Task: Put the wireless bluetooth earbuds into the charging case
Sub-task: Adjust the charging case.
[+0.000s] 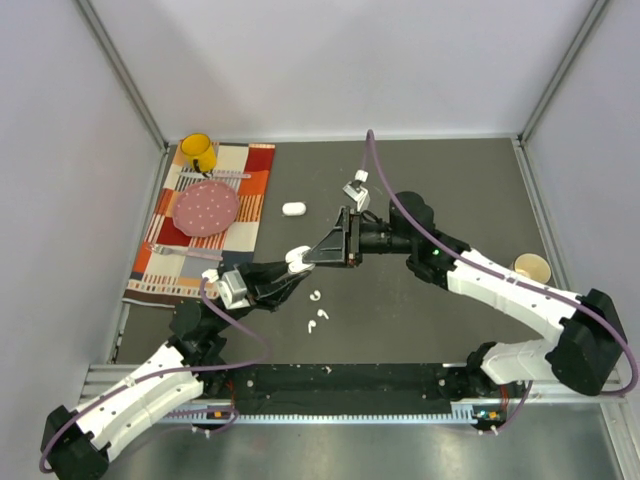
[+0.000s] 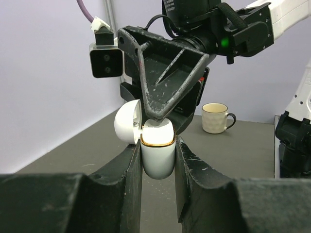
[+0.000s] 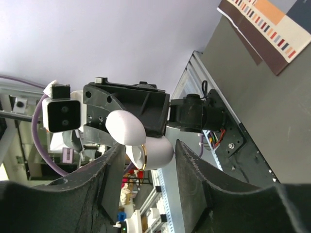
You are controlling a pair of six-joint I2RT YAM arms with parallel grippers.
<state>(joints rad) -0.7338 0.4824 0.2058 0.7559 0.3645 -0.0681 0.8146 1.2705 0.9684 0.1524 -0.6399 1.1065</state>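
Observation:
My left gripper (image 1: pixel 288 270) (image 2: pixel 158 148) is shut on a white charging case (image 1: pixel 298 258) (image 2: pixel 157 153) and holds it above the table. The case has a gold rim, and its lid (image 2: pixel 127 122) is swung open to the left. My right gripper (image 1: pixel 313 262) (image 3: pixel 148 145) is open and I see nothing held in it. Its fingertips (image 2: pixel 156 114) sit right at the case's open mouth, and the case (image 3: pixel 158 151) shows between its fingers. Three tiny white earbuds (image 1: pixel 316 296) (image 1: pixel 316 323) lie on the table below.
A second, closed white case (image 1: pixel 293 209) lies further back. At the back left a striped cloth (image 1: pixel 255 190) carries a pink plate (image 1: pixel 207 208) and a yellow mug (image 1: pixel 198 152). A cream mug (image 1: pixel 531 267) (image 2: pixel 215 117) stands at the right.

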